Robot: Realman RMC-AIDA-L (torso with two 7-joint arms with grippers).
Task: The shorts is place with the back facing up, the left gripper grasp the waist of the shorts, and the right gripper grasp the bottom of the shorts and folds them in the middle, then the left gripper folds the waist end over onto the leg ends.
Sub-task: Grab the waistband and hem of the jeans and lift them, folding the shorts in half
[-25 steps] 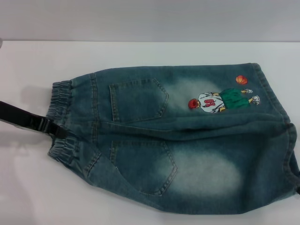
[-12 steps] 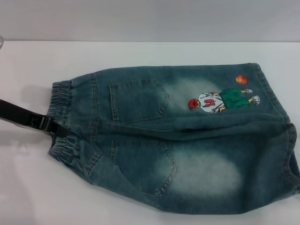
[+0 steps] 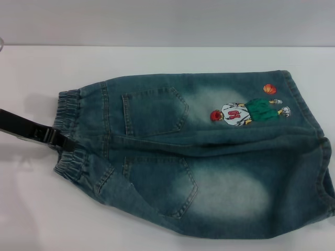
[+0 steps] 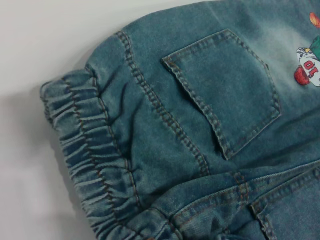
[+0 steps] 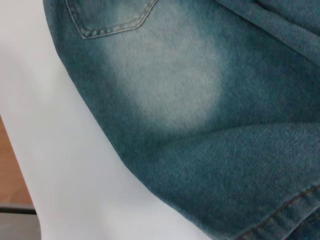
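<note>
So the left gripper (image 3: 64, 144) is right at the elastic waistband (image 3: 69, 128) of the shorts (image 3: 209, 157), coming in from the robot's left with its dark arm low over the white table (image 3: 157, 57). It looks pinched down on the waistband where the middle seam meets it, though honestly I can't tell for sure whether the fingers are clamped or just touching; its own wrist camera shows only bunched elastic and a back pocket (image 4: 225, 90), no fingers.

My guess on placement: grabbing the waist dead centre makes sense if the plan is to fold one leg over the other along that seam.

Moving away from that gripper, the denim lies back side up, both pockets showing, legs running off to the robot's right. The cartoon patch (image 3: 246, 112) sits on the leg farther from the robot, near the hem.

The right gripper isn't visible anywhere; its wrist view only shows faded denim and table edge near the leg ends. Nothing else on the table seems to block a fold.
</note>
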